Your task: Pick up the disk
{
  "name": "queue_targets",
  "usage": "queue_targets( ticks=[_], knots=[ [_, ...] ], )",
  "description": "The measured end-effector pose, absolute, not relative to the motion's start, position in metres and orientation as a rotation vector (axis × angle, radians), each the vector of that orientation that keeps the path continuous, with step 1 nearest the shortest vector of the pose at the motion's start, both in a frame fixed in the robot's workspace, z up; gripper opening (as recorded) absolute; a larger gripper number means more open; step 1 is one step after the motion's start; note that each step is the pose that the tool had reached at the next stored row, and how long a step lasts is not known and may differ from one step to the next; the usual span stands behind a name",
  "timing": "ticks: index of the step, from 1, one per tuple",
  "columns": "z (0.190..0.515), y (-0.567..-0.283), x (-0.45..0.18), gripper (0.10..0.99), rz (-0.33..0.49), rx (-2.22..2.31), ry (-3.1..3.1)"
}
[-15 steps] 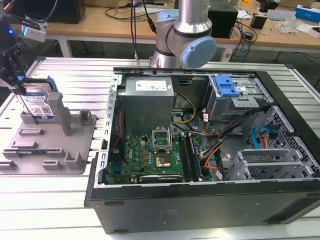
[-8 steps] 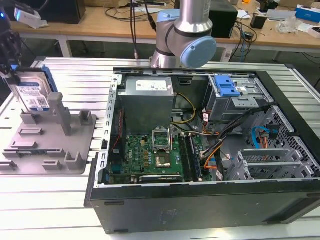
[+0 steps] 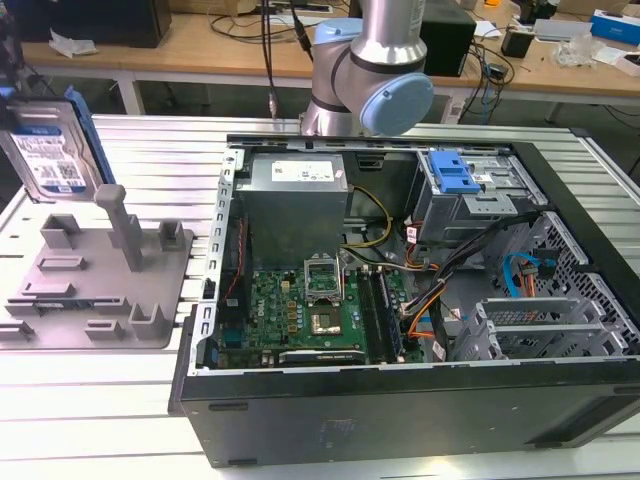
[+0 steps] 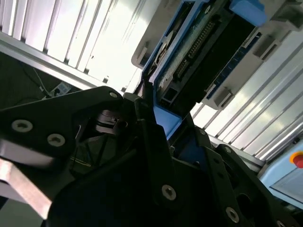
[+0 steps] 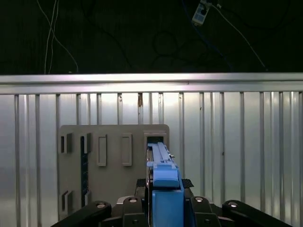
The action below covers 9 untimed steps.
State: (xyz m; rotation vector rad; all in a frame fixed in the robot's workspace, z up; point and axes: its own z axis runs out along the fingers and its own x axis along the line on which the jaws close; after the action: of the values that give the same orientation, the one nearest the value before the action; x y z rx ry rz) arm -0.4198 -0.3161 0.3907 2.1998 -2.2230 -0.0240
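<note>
You have the flat silver-metal hard drive with its white-and-blue label and blue plastic side rails (image 3: 50, 150) clamped edge-on between the black gripper (image 5: 164, 198) fingers (image 4: 147, 127), which are closed against its rails. It hangs above the grey plastic holder block with posts (image 3: 100, 275), apparently clear of it, though the exterior view leaves that gap hard to judge. The pick looks nearly done; the lift calls for keeping the drive square. One drive, one holder, one open black computer case (image 3: 400, 300).

You have a ribbed aluminium surface (image 3: 120, 420) filling the lower frame, and cluttered wooden workbenches (image 3: 200, 50) across the top, brightly lit.
</note>
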Motion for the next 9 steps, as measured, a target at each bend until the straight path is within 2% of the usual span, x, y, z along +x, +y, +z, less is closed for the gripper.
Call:
queue_targets(
  ticks=[9],
  knots=[
    [0.441, -0.316, -0.42, 0.369, -0.024, 2.2, -2.223]
  ],
)
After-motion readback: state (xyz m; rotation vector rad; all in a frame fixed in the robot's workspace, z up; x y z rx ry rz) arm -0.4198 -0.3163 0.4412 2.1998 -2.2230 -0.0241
